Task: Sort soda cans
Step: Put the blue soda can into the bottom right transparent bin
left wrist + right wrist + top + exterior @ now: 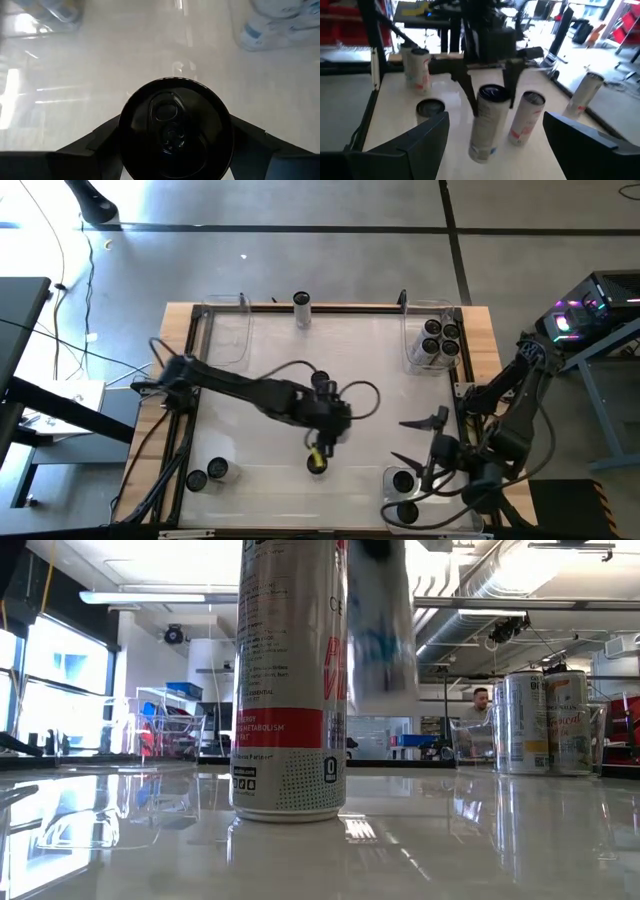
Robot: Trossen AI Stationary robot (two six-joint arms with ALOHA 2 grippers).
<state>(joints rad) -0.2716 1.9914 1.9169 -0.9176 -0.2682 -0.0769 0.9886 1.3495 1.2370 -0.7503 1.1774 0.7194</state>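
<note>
My left gripper (pixel 338 423) hangs over the table's middle, shut on a white soda can with blue print (pixel 486 125). My hand covers that can in the high view. The low view shows it blurred (pixel 380 630) above the tabletop. A can with red print (pixel 526 120) stands just beyond it, toward the far side. Another can (pixel 318 464) stands on its near side, close to the low camera (pixel 290 680). One more can (pixel 302 305) stands at the far edge. My right gripper (pixel 397 440) is open by the near right bin, with nothing between its fingers. My left gripper pinches the can's upper end (pixel 490 102) between its two fingers (pixel 468 92), one on each side just below the dark top (pixel 175 135). The fingers slant down from the table's left. The can hangs below them, slightly tilted, its lower end (pixel 480 152) clear of the table.
Clear bins stand at three of the table's corners. The far right bin (pixel 412 330) holds several cans, the near right bin (pixel 388 492) two, and two stand on the bare table at the near left. A further bin (pixel 240 305) stands at the far left. A person (pixel 480 700) sits beyond the table.
</note>
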